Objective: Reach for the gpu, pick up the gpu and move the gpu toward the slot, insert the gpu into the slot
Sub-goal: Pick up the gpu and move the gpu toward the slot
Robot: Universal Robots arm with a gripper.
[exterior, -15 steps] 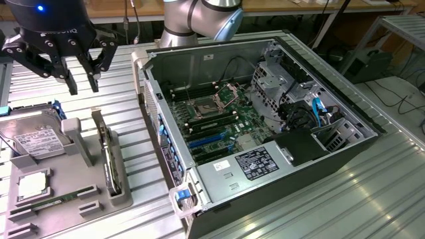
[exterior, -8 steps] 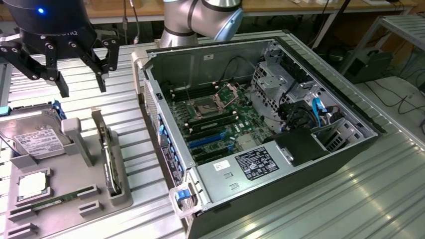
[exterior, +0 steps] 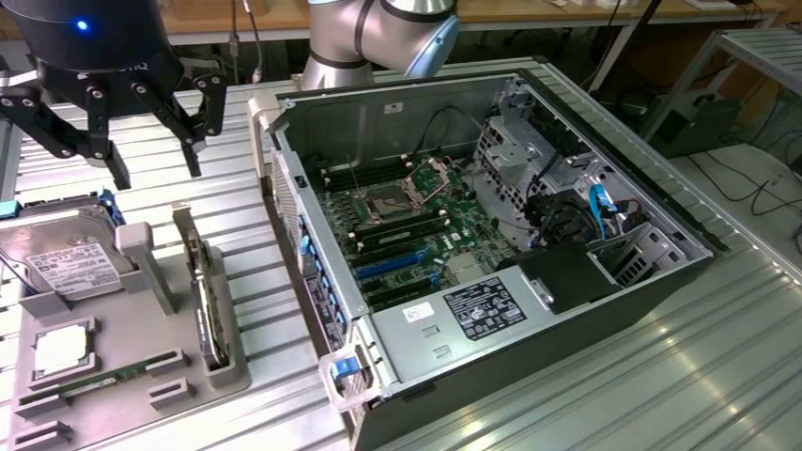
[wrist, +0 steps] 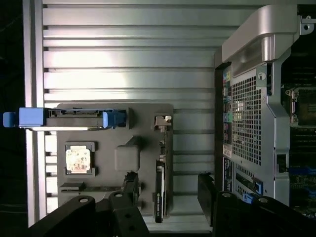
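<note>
Ribbed table (exterior: 602, 385), tool (exterior: 157, 174) wide over gpu (exterior: 203, 301) (hard drive (exterior: 56, 258) alongside).

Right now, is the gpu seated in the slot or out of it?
Out. The gpu stands on edge in the grey holder beside the case; the blue slot is bare.

Glare streaks the ribbed table (wrist: 128, 64); case (exterior: 376, 122) interior seems dim.
</note>
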